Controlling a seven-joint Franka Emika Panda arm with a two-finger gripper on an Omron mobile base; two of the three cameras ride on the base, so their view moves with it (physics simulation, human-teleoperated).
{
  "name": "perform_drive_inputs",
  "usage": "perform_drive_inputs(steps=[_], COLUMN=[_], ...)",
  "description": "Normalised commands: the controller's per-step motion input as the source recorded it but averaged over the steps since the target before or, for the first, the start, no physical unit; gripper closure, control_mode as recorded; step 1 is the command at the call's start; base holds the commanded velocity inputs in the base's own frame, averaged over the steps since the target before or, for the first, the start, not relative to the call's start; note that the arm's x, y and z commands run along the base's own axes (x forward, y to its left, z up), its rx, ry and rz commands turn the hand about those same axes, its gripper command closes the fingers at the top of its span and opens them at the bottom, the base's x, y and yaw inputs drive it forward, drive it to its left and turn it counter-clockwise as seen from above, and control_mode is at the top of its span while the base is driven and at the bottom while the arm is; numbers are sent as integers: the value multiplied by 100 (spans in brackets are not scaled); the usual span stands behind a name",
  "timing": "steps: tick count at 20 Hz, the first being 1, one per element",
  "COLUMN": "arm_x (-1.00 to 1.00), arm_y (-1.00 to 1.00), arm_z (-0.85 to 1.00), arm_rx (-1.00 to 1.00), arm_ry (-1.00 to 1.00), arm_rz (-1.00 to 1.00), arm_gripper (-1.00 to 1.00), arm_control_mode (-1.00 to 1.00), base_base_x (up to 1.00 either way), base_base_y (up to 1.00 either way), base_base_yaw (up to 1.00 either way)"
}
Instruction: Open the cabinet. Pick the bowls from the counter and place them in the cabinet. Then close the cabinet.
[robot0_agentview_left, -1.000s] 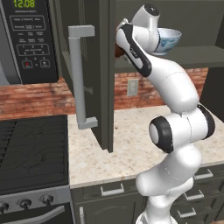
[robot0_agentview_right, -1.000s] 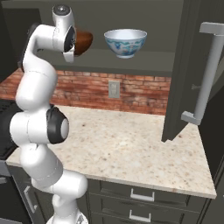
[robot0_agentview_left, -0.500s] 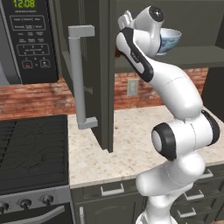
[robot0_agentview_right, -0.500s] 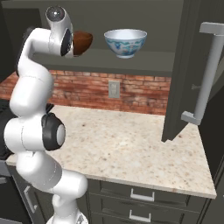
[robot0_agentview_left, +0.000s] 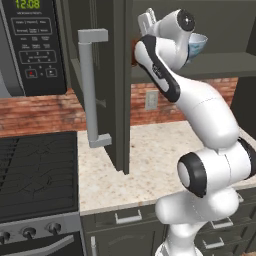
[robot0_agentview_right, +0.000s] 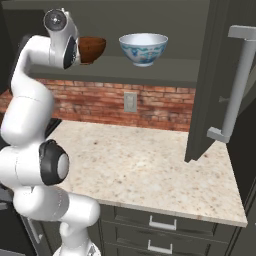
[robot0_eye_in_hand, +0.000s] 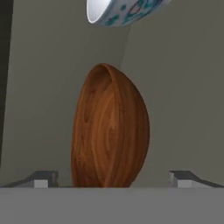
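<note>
the cabinet (robot0_agentview_right: 210, 85) stands open above the counter (robot0_agentview_right: 150, 170), both doors swung out. on its shelf sit the brown bowl (robot0_agentview_right: 92, 49) and, beside it, the white bowl (robot0_agentview_right: 143, 48). the claw (robot0_eye_in_hand: 111, 177) is spread apart, fingertips flanking the brown bowl.

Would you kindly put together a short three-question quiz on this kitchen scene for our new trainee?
1. True or false: both bowls sit on the cabinet shelf.
2. Which bowl is nearer the claw? A) the white bowl B) the wooden bowl
3. Fill in: the cabinet doors stand ____, and the claw is ____.

Key
1. True; the counter carries neither bowl.
2. B; in the hand view it sits just ahead of the fingertips, between them but untouched.
3. Open; open.
</note>
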Motion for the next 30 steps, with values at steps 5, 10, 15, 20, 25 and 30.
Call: perform_drive_inputs(steps=[5,10,15,20,25,30], arm_x=[-71,-96,-100,-100,-100,-100], arm_y=[0,0,-1,-6,-1,0], arm_z=[21,6,7,6,13,10], arm_rx=[0,0,0,0,-4,-10], arm_ry=[-24,-26,-32,-31,-26,-9], arm_rz=[0,0,0,0,0,0], arm_gripper=[-100,-100,-100,-100,-100,-100], arm_control_mode=[-100,-100,-100,-100,-100,-100], base_base_x=[0,0,0,0,0,0], base_base_y=[0,0,0,0,0,0], base_base_yaw=[0,0,0,0,0,0])
